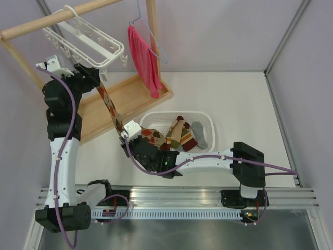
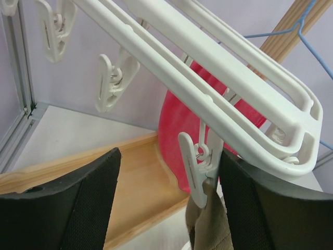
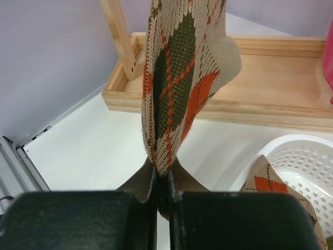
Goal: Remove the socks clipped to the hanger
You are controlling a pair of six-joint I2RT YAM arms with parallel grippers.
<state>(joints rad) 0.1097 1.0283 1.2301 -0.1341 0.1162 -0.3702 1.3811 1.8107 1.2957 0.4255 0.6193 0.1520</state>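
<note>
My left end effector (image 2: 169,203), fingers spread, brackets the clip (image 2: 195,174) on the hanger (image 1: 88,39) that grips an argyle sock (image 1: 110,107); I judge a square squeeze on that clip will free it. My right end effector (image 3: 164,208), pinching the sock's lower end, holds it taut past the wooden base (image 1: 130,96), with bare worktop (image 1: 234,104) and the basket (image 1: 210,121) close on the right.

White table (image 1: 239,104), wooden rack base (image 1: 130,98) on it, mesh basket (image 1: 210,125) alongside

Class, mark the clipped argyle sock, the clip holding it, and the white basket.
argyle sock (image 3: 174,88), right wrist view, olive diamond.
clip (image 2: 190,166), left wrist view, its front lever.
basket (image 1: 213,130), top external view, right rim.
</note>
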